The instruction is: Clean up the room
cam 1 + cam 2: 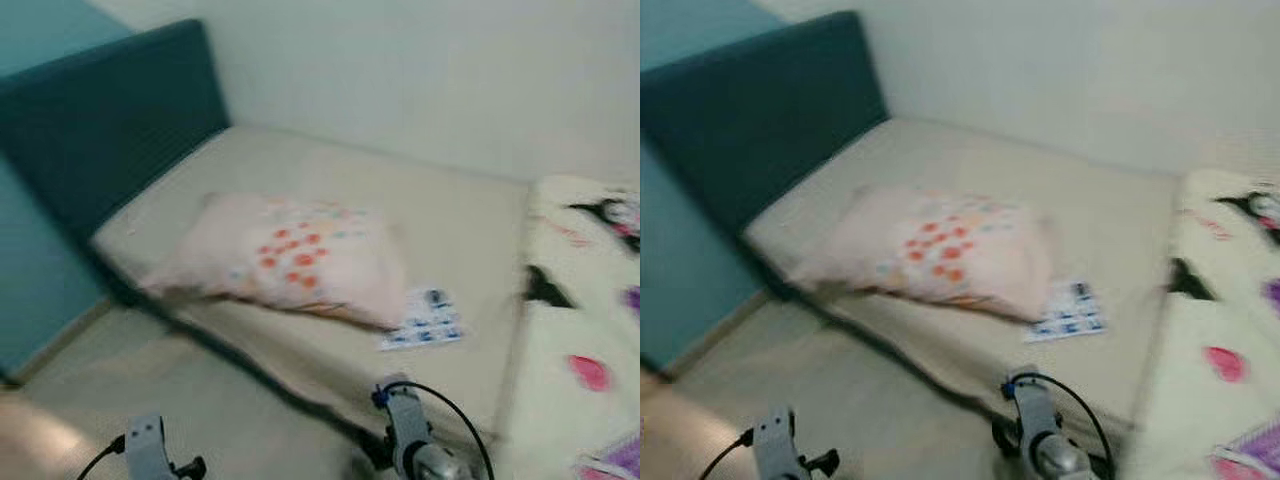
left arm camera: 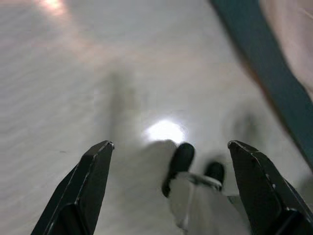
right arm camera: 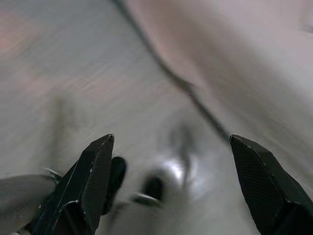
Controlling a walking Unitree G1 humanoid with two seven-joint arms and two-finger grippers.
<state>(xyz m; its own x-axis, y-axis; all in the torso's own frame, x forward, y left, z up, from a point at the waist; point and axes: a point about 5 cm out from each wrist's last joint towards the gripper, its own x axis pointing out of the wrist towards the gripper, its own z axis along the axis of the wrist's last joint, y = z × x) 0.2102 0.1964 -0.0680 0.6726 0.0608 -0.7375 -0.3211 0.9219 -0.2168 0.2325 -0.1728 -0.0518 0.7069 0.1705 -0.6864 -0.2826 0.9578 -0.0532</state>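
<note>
A pale pillow (image 1: 290, 258) with orange and red dots lies on a beige mattress (image 1: 440, 230), near its front edge. A small white and blue sheet (image 1: 422, 322) lies just right of the pillow. A white blanket (image 1: 585, 330) with black and pink cartoon prints covers the right end of the bed. Both arms hang low over the floor in front of the bed. My left gripper (image 2: 170, 147) is open with nothing between its fingers. My right gripper (image 3: 171, 142) is also open and empty, beside the bed's edge. The pictures are blurred.
A dark teal headboard (image 1: 100, 120) stands at the bed's left end against a teal wall. A white wall (image 1: 430, 70) runs behind the bed. Pale glossy floor (image 1: 200, 400) lies in front, and the robot's own feet (image 2: 193, 171) show on it.
</note>
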